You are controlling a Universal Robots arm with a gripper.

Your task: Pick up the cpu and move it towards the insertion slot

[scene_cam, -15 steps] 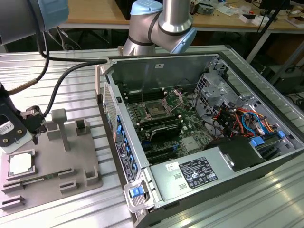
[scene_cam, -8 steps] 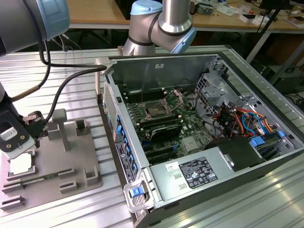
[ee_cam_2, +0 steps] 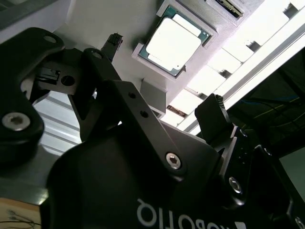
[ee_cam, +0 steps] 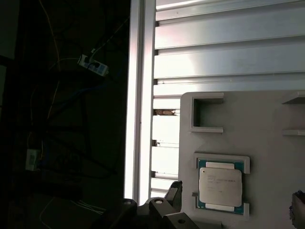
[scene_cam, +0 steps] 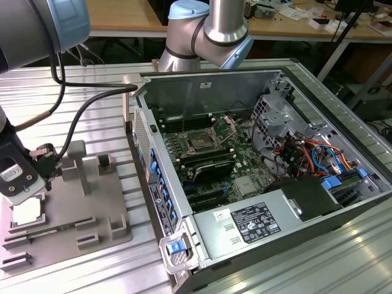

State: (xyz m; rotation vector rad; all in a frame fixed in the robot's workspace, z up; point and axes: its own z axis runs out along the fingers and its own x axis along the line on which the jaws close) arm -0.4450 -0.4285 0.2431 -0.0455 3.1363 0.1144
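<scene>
1. At the exterior view's left, the gripper [scene_cam: 23, 188] hangs low over the grey plastic tray [scene_cam: 92, 205], directly above the cpu [scene_cam: 27, 212]
2. Its fingers are spread wide apart and hold nothing; in the second wrist view one black fingertip [ee_cam_2: 113, 42] stands to one side of the chip and the other fingertip well off to the other side, neither touching it
3. The cpu [ee_cam_2: 174, 42] lies flat with its pale metal face up, seated in a square recess of the tray, as both wrist views show [ee_cam: 220, 186]
4. The insertion slot [scene_cam: 200, 142], a dark square socket in a silver frame, sits on the green motherboard inside the open computer case [scene_cam: 208, 92], well apart from the cpu, towards the exterior view's right
5. Tray and case rest side by side on a ribbed aluminium table [scene_cam: 79, 86]
6. Black cables [scene_cam: 79, 116] curve from the arm [scene_cam: 220, 24] down to the gripper
</scene>
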